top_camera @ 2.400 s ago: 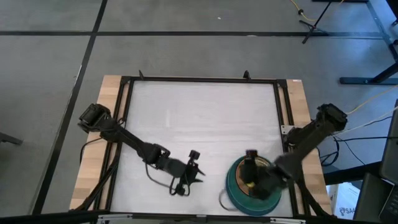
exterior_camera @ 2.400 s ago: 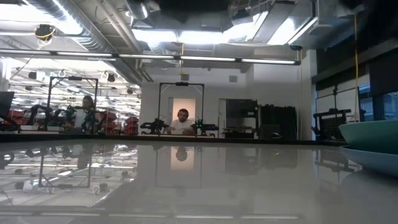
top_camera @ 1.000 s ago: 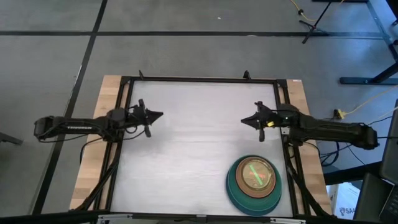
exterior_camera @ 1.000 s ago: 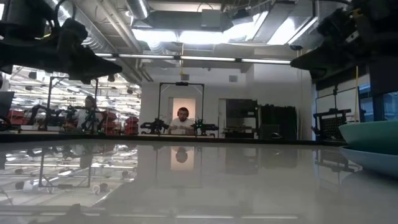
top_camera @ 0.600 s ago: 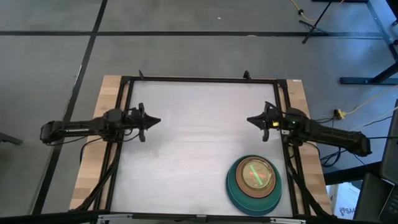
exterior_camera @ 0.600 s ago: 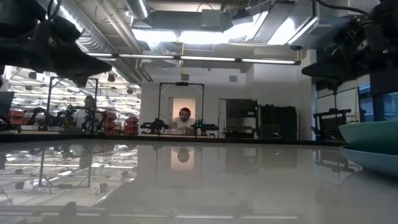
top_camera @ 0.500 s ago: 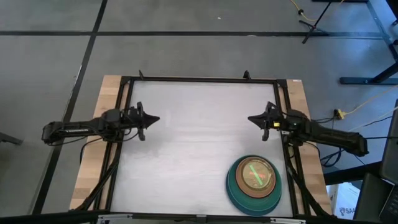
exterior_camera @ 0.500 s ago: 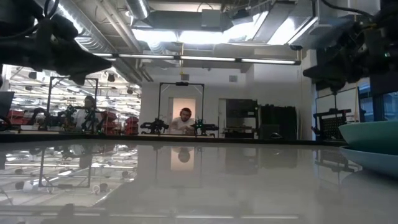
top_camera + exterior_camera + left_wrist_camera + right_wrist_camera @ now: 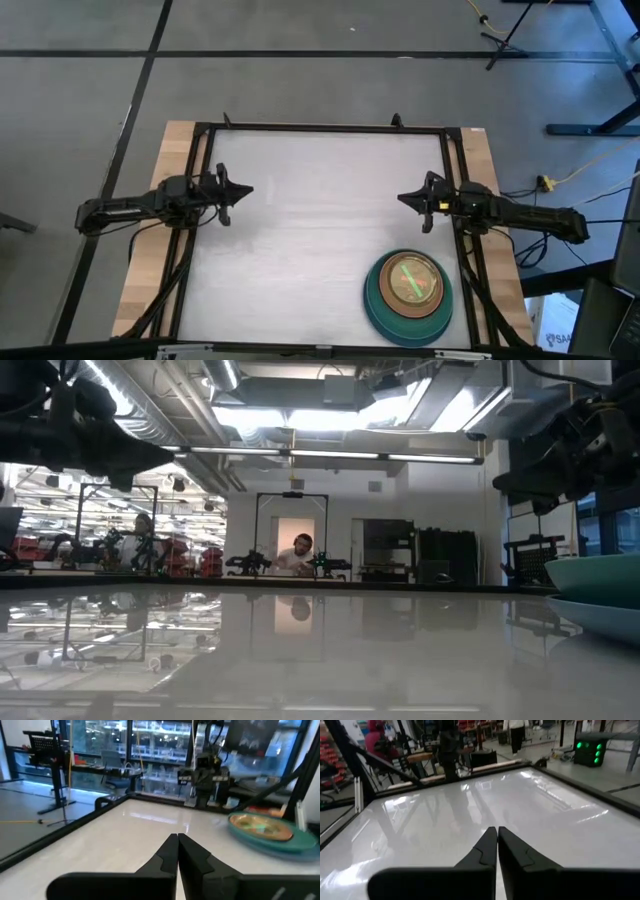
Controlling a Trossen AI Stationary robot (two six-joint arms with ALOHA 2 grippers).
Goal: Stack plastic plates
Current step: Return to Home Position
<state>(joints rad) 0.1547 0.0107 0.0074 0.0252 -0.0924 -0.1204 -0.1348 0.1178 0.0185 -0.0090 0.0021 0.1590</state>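
The plastic plates (image 9: 408, 297) stand in one stack near the table's front right: a blue plate lowest, then a large teal plate, an orange-brown plate on it, a thin neon-green strip on top. The stack also shows in the left wrist view (image 9: 267, 831) and at the low view's right edge (image 9: 598, 595). My left gripper (image 9: 247, 190) hovers shut at the table's left edge, pointing right, well away from the stack. My right gripper (image 9: 401, 198) hovers shut at the right edge, pointing left, just beyond the stack's far side. Both grippers (image 9: 177, 838) (image 9: 497, 830) hold nothing.
A black frame (image 9: 320, 128) runs around the white table top. The middle and far part of the table (image 9: 320, 200) lie bare between the two grippers. In the low view a person (image 9: 297, 553) sits far behind the table, among other robot benches.
Both arms have drawn back a little: my left gripper toward the table's left edge, my right gripper toward the right edge, each now shut and level. The stack of plates has kept its place.
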